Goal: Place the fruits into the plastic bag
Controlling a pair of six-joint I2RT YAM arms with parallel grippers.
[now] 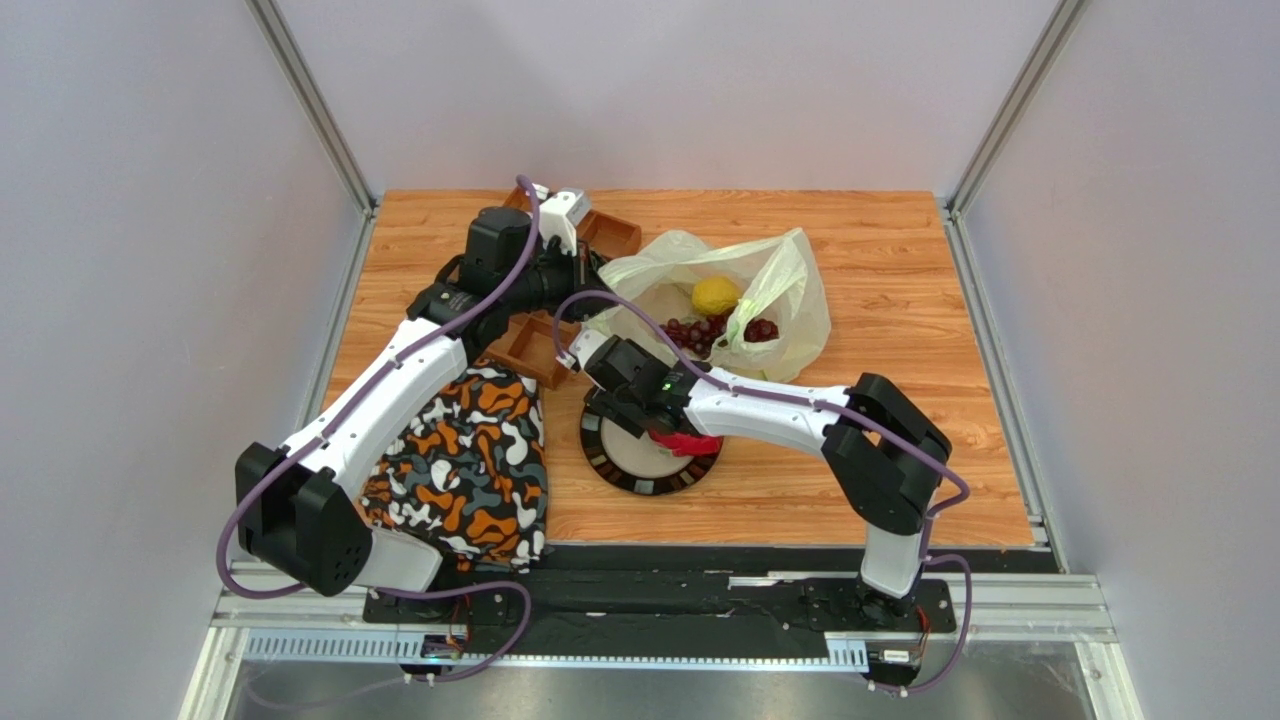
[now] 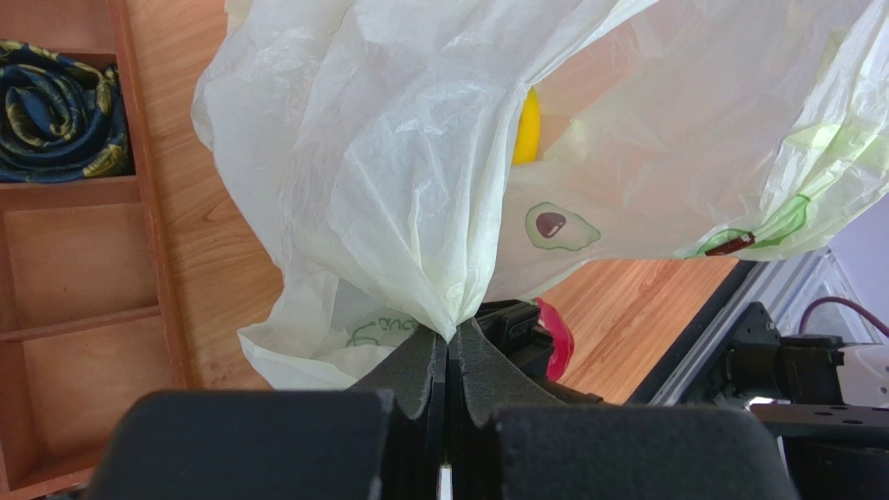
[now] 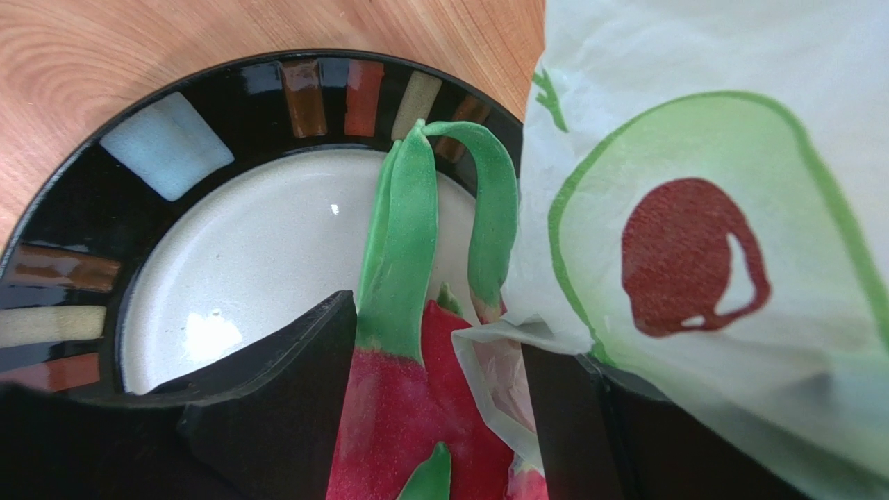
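Robot lab cell: blank grey walls (image 1: pixel 676 90), aluminium rails (image 1: pixel 316 105), wooden tabletop (image 1: pixel 887 240).

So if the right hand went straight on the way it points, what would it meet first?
Most likely the plate, at its white centre, the held dragon fruit leading the right hand; depth is unclear. The plastic bag sits just beside that line.

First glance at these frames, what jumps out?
The pale bag at far centre, pinched by the left fingers, with a yellow fruit and grapes inside. In front, the right fingers grip a dragon fruit over a plate. A loud orange-black cloth lies near-left.
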